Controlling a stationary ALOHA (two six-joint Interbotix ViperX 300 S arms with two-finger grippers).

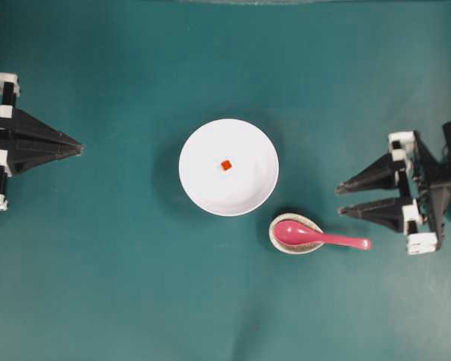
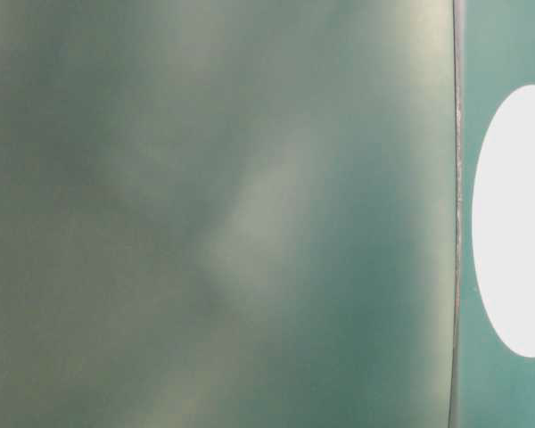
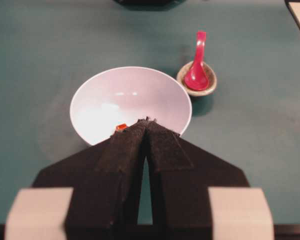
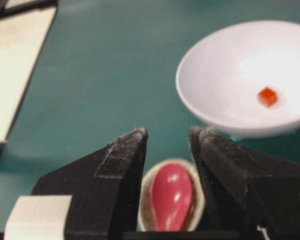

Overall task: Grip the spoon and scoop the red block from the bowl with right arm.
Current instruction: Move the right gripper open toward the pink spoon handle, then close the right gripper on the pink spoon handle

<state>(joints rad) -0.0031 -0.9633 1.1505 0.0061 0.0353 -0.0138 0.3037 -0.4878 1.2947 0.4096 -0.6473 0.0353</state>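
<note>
Teal matting [image 1: 120, 301] covers the whole work surface. Over it, the right gripper [image 1: 340, 200] stands with its fingers spread wide and nothing between them, just off the end of the spoon's handle. The spoon [image 1: 316, 236] lies with its scoop in a small speckled dish [image 1: 279, 242], handle pointing toward that gripper. Just beside the dish sits the bowl [image 1: 203, 188], white, with the red block [image 1: 226, 165] resting near its middle. Well apart, at the far edge, the left gripper [image 1: 79, 148] has its fingers pressed together, empty.
</note>
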